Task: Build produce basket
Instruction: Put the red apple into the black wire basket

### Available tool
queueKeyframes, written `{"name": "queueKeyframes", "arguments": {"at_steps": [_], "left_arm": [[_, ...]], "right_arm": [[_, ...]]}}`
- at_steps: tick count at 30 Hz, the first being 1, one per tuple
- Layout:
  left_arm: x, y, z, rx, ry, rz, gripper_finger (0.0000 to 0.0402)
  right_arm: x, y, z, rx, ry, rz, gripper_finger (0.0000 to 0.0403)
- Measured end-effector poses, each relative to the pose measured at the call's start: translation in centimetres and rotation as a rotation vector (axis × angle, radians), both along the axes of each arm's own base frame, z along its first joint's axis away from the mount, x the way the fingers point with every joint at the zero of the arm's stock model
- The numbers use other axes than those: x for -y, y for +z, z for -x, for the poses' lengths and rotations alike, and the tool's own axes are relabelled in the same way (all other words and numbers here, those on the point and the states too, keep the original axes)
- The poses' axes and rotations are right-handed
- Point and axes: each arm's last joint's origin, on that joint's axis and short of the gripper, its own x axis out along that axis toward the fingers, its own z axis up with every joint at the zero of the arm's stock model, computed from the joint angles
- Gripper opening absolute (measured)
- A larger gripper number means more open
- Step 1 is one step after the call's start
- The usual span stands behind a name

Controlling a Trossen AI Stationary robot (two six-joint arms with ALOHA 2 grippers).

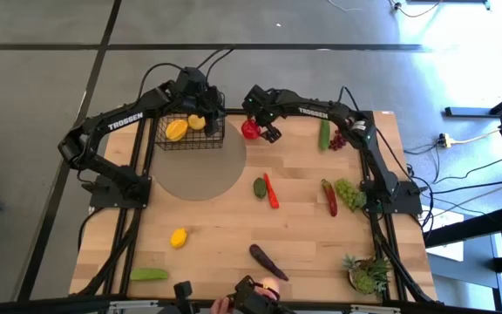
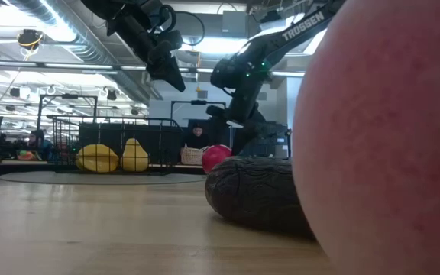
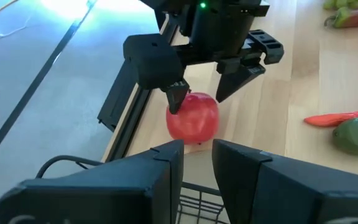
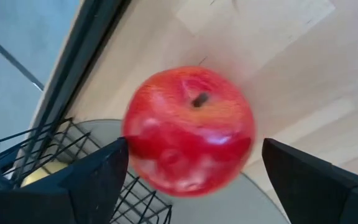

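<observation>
Filling the right wrist view, the apple (image 4: 190, 129) sits stem-up between the right gripper's (image 1: 262, 127) fingers (image 4: 98, 171), which stand wide apart on either side of it and do not touch it. It rests on the table (image 1: 234, 235), just beside the basket (image 1: 190, 131), where a star fruit (image 1: 176, 130) and a lemon (image 1: 197, 122) already lie. Judging by its glossy, hard-looking skin, the apple is likely a light, stiff toy that could slip or roll under a glancing pinch; the widest part, level with its middle, looks the safest place to close on. Over the basket, the left gripper (image 3: 197, 163) has its fingers close together with a narrow gap, holding nothing.
</observation>
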Motion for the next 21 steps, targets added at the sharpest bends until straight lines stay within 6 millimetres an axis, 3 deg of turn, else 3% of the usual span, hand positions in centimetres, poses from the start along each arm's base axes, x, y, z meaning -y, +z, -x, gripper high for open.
{"name": "queueKeyframes", "arguments": {"at_steps": [21], "left_arm": [[0.0, 0.0, 0.0, 0.001, 0.0, -0.001, 0.0075]], "right_arm": [[0.1, -1.3, -1.1, 0.007, 0.073, 0.073, 0.0356]]}}
